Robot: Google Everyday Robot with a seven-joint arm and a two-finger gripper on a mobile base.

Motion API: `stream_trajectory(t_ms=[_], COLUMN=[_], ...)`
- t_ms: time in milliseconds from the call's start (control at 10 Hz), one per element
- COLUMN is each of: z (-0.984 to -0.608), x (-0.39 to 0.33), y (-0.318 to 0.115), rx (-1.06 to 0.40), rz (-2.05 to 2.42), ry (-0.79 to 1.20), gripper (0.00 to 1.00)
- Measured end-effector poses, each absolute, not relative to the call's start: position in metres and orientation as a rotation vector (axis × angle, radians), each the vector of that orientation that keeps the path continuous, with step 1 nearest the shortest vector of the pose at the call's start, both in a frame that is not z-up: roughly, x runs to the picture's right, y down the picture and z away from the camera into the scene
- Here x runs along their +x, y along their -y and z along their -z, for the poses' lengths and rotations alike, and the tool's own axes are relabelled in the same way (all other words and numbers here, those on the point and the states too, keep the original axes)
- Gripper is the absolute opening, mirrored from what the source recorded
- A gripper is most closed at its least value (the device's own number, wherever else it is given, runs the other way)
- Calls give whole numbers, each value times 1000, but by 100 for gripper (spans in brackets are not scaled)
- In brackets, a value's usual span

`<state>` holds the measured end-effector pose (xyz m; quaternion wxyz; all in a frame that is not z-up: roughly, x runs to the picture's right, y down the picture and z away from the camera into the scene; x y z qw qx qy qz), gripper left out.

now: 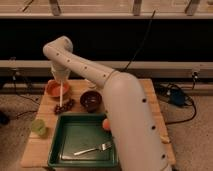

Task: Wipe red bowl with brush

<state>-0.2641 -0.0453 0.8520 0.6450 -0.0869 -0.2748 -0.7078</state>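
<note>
1. On the wooden table stand two bowls: one red bowl at the back-left corner and one maroon bowl just to its right, the two apart.
2. One green tray fills the near half of the table. One fork lies inside it, towards the front.
3. One orange ball shows at the tray's right rim, partly hidden by my arm.
4. One pale green cup stands to the left of the tray, near the table's left edge.
5. One dark cluster of small things lies between the red bowl and the tray.
6. One brush is in the scene, and my gripper is clenched on its top end.
7. The arm rises from the lower right, crosses the table on a slant and bends at a rounded elbow high above the back-left corner. From there the wrist drops straight down, placing the gripper right above the red bowl.
8. The brush hangs upright from the gripper, its pale handle crossing the red bowl's right half. Its lower end shows by the dark cluster. Whether it touches the bowl I cannot tell.
</note>
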Motion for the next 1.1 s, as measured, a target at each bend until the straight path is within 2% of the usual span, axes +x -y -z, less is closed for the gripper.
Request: stream_trajectory(t_ms=[500, 1100], z=[-880, -888], x=[-269, -266], y=[58, 67], rx=[-135, -75], rz=[1440, 1362], ry=[526, 448], gripper=[0, 0])
